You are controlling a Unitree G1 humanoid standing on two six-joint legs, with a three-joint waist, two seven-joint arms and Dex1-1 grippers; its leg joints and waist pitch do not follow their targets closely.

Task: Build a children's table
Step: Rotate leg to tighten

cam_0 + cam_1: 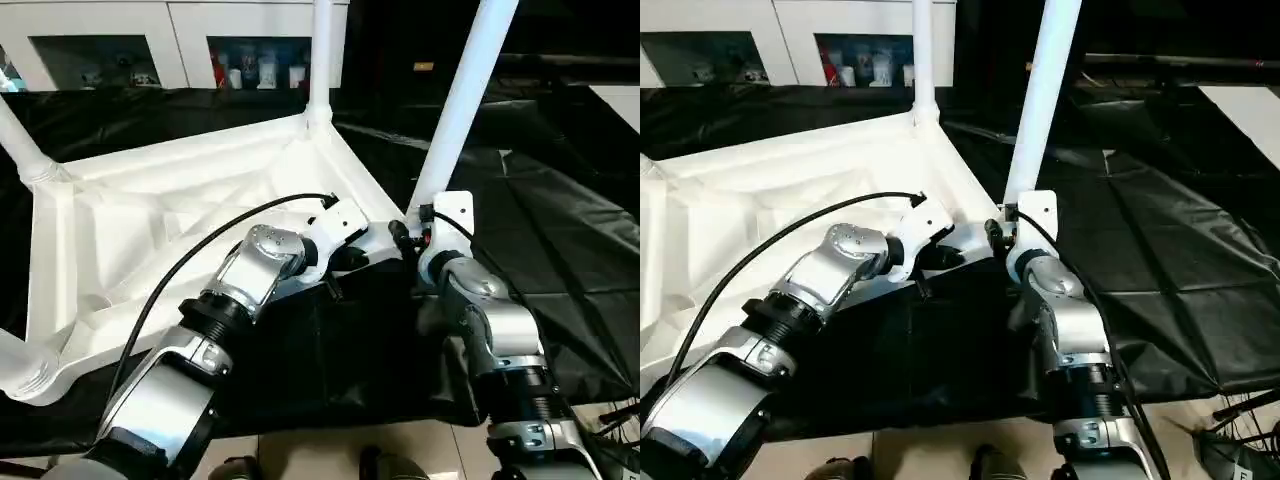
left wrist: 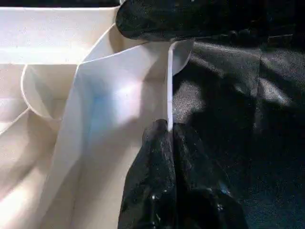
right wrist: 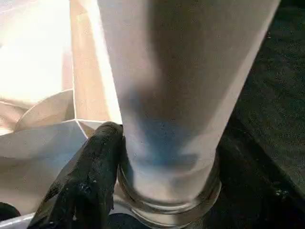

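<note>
The children's table top (image 1: 150,220) lies upside down on black cloth, ribbed underside up. Three white legs stand in its sockets: far corner (image 1: 322,50), left corner (image 1: 15,140) and near left corner (image 1: 15,365). At the near right corner a fourth leg (image 1: 460,100) rises, tilted to the right, with its base in the round socket (image 3: 167,210). My right gripper (image 1: 415,235) is closed on that leg's base; one finger (image 3: 90,176) presses its side. My left gripper (image 2: 169,138) is shut on the top's thin rim (image 2: 169,86) beside that corner.
Black cloth (image 1: 560,240) covers the work table around the table top, creased to the right. A white cabinet (image 1: 250,65) with small items on its shelves stands at the back. A pale flat edge (image 1: 620,100) shows at the far right. Bare floor (image 1: 320,450) lies nearest me.
</note>
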